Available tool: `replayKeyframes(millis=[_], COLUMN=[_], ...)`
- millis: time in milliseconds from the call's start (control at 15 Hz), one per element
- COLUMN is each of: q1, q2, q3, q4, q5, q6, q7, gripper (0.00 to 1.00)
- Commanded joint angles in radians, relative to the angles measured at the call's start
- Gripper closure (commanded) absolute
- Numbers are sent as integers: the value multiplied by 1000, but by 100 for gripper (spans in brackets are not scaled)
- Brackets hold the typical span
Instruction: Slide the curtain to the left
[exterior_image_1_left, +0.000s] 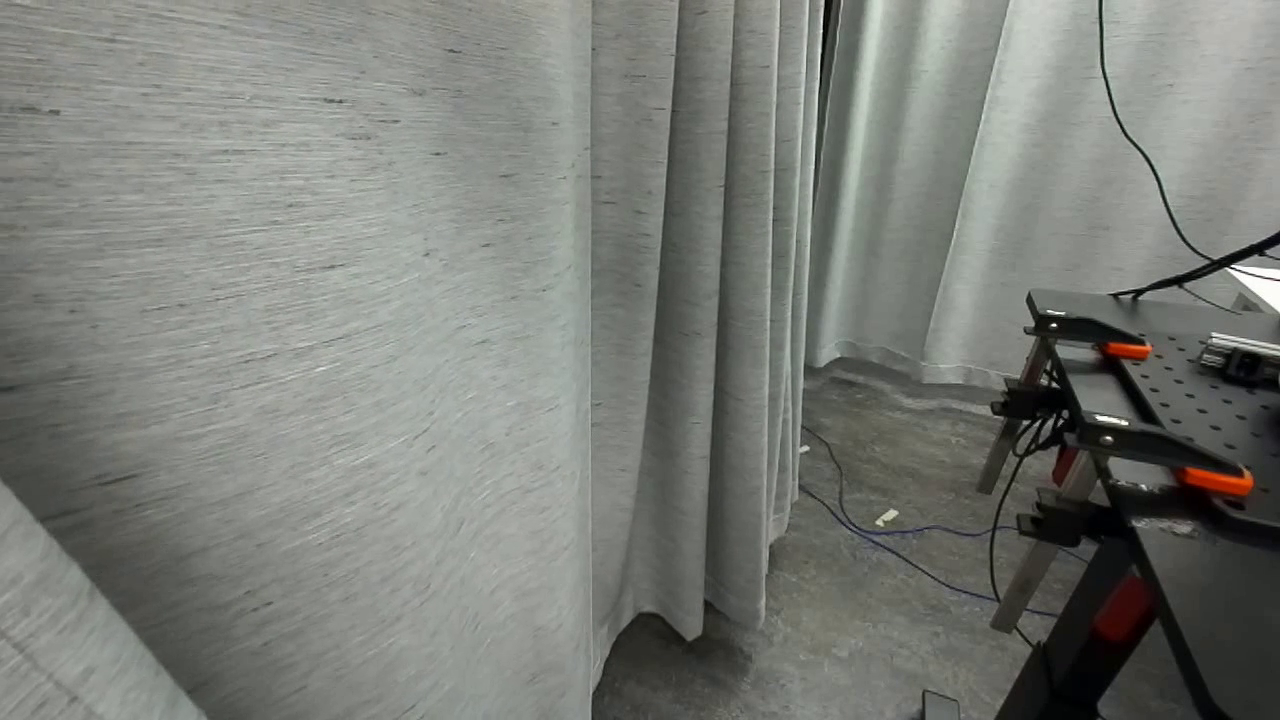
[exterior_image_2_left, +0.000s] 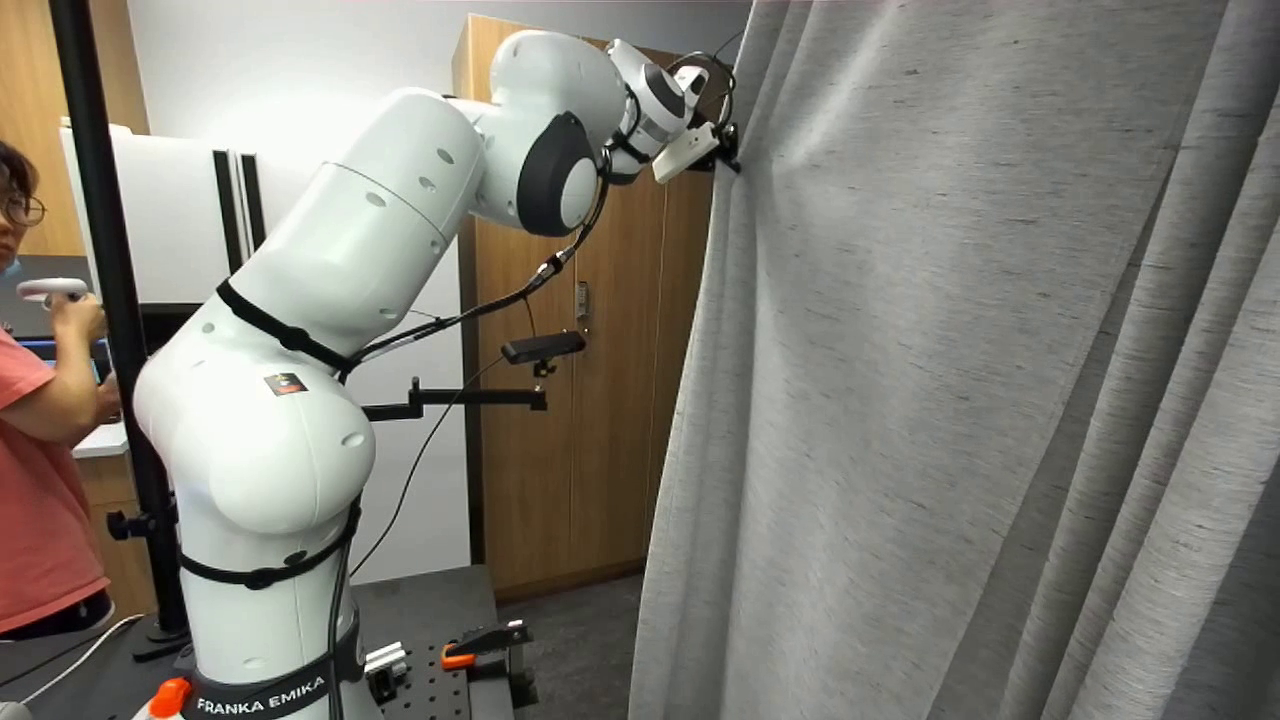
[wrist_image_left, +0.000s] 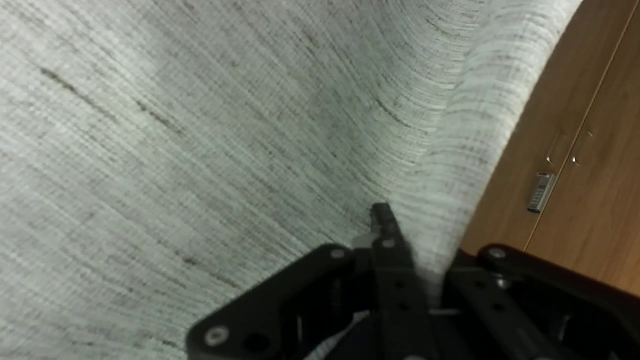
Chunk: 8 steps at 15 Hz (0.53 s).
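The tool (wrist_image_left: 425, 265) pinches a fold at the side edge of the curtain (exterior_image_2_left: 900, 350). Fingers (wrist_image_left: 385, 225): two; one tip shows in the wrist view, the other is masked by fabric. In an exterior view, the curtain hangs on the right, beside the single arm (exterior_image_2_left: 330, 260); its top and bottom are cut off. Person (exterior_image_2_left: 40, 430): one, cut off at the left border. In an exterior view, two clamps (exterior_image_1_left: 1150, 440) sit at the edge of the worktop (exterior_image_1_left: 1215, 590), which runs out of frame.
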Motion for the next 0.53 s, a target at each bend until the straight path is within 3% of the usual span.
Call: replayKeyframes(millis=[0, 467], q1=[47, 80], q2=[93, 97], q3=[32, 13], q4=[27, 66], q5=[52, 31], q6=[-81, -193], q7=[-21, 41], gripper=[99, 99])
